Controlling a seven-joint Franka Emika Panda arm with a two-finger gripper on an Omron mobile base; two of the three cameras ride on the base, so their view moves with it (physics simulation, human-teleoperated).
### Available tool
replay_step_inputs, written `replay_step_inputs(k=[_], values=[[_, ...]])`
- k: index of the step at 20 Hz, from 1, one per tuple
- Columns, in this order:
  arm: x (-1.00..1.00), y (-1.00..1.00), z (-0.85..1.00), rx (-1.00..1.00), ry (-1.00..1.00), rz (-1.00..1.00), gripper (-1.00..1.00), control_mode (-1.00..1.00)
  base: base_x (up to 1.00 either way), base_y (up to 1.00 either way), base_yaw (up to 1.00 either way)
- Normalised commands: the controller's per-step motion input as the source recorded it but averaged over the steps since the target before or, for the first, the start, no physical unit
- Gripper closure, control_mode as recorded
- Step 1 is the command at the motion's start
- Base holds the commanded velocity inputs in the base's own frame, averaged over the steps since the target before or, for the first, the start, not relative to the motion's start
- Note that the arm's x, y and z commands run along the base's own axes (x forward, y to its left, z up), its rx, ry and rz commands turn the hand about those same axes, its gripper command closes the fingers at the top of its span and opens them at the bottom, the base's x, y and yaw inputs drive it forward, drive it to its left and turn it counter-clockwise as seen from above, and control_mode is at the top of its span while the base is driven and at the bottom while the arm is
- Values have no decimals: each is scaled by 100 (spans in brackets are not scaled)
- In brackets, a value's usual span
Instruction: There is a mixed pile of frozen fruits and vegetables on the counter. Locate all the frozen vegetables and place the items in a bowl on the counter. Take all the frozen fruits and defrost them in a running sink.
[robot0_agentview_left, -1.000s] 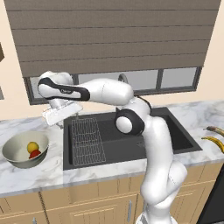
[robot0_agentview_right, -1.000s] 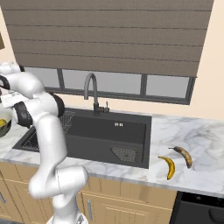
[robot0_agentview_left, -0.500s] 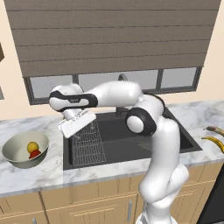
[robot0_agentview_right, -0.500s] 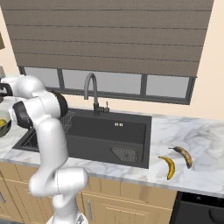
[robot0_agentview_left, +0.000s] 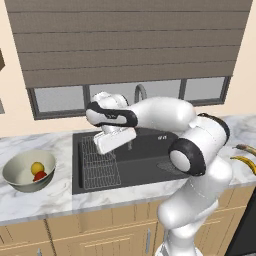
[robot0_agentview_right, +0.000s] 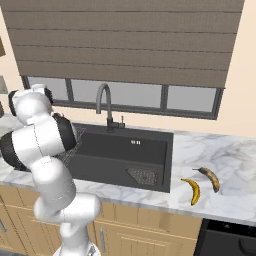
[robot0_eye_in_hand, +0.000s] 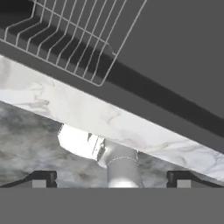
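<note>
The grey-beige bowl (robot0_agentview_left: 17, 169) stands on the marble counter (robot0_agentview_left: 40, 200) left of the sink and holds both frozen vegetables, a yellow-orange piece (robot0_agentview_left: 36, 167) and a red one (robot0_agentview_left: 40, 176). My gripper (robot0_agentview_left: 112, 145) hangs open and empty above the black sink (robot0_agentview_left: 140, 162), over the wire rack (robot0_agentview_left: 97, 165). In the hand view the gripper (robot0_eye_in_hand: 111, 179) stands wide apart, looking at the rack (robot0_eye_in_hand: 65, 39) and the sink's front edge. The two bananas, the frozen fruits (robot0_agentview_right: 192, 191) (robot0_agentview_right: 210, 178), lie on the counter right of the sink; they also show at the right edge (robot0_agentview_left: 246, 155).
A dark gooseneck tap (robot0_agentview_right: 106, 102) rises behind the sink, under the window with its blind. A drain strainer (robot0_agentview_right: 142, 176) sits in the basin floor. Wooden cabinet fronts run below the counter (robot0_agentview_right: 200, 150).
The arm has swung right, from near the bowl to over the sink's wire rack. The gripper stayed open and empty.
</note>
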Motion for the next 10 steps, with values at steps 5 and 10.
replay_step_inputs(k=[5,10], values=[[0,-65,-11,5,0,-14,-100,-100,0,0,0],[18,-46,-12,0,-1,15,-100,-100,0,0,0]])
